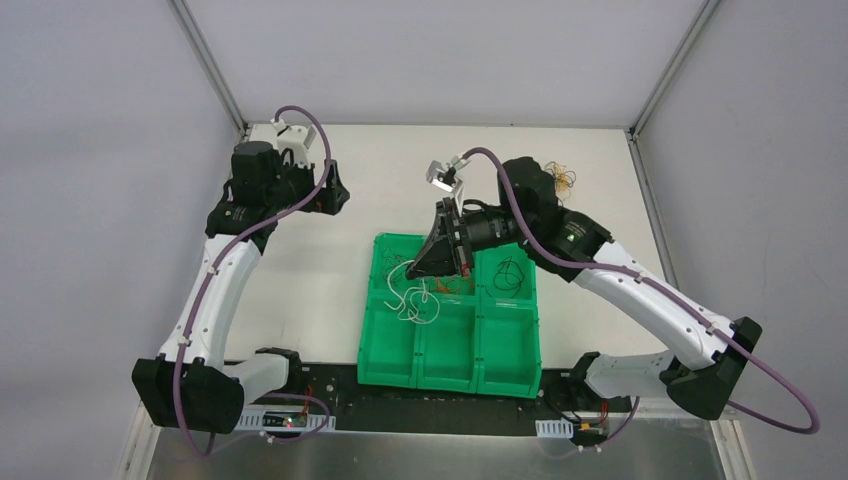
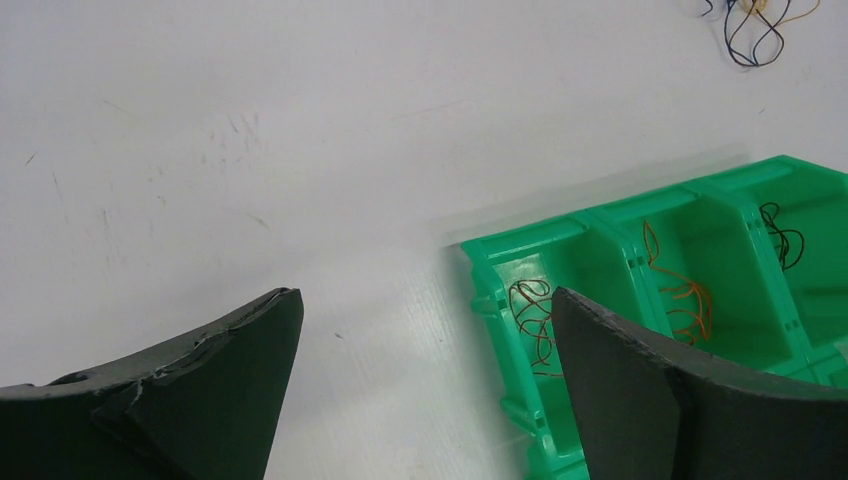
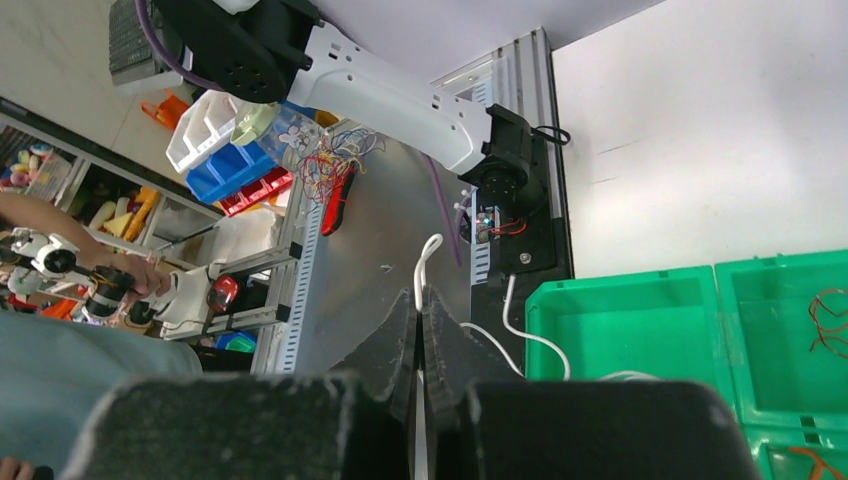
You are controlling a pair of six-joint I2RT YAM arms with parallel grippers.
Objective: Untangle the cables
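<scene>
Overhead, a white table (image 1: 320, 290) is shown bearing a green divided bin (image 1: 500, 372). The left pincer (image 2: 425, 300) is spread wide over bare table, with the bin near its right finger. The right pincer (image 3: 420, 305) is clamped on a white cable (image 3: 520, 335), which dangles from its tips above the bin. Dark red (image 2: 535, 320), orange (image 2: 685, 295) and black (image 2: 785, 235) cables are seen one to a compartment. A small tangle (image 2: 750, 30) lies on the table, beyond the bin from the left pincer.

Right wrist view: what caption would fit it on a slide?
Right gripper shut on a white cable dangling above the green bin.
</scene>
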